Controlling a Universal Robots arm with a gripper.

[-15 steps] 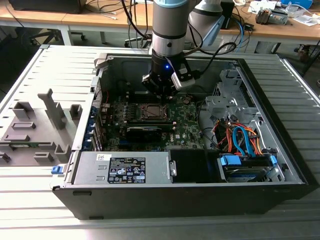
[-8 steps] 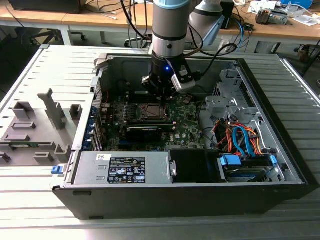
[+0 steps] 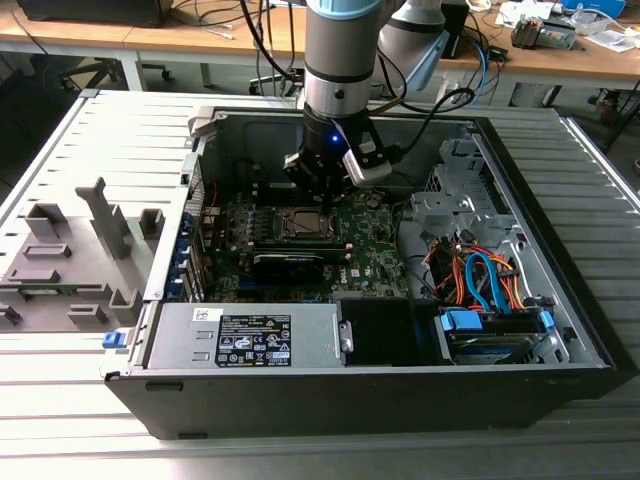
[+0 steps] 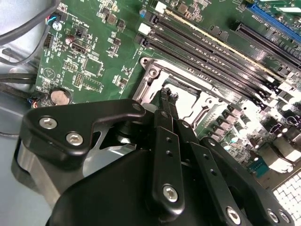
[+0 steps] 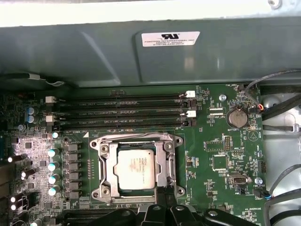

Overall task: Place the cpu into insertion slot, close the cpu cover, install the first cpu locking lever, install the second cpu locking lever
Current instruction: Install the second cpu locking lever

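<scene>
With the cpu [image 5: 136, 169] already seated in the socket and the cpu cover [image 5: 167, 162] lying closed around it, the gripper [image 4: 169, 95], fingertips pressed together at the socket's edge, should push squarely and gently there.

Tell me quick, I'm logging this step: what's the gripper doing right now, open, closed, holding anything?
Gripper: jaws closed together, holding nothing visible, poised just above the edge of the cpu cover, with the cpu seated in the socket.

Ribbed grey table [image 3: 60, 140] w/ open PC case [image 3: 560, 300], grey fixture [image 3: 60, 260].
</scene>
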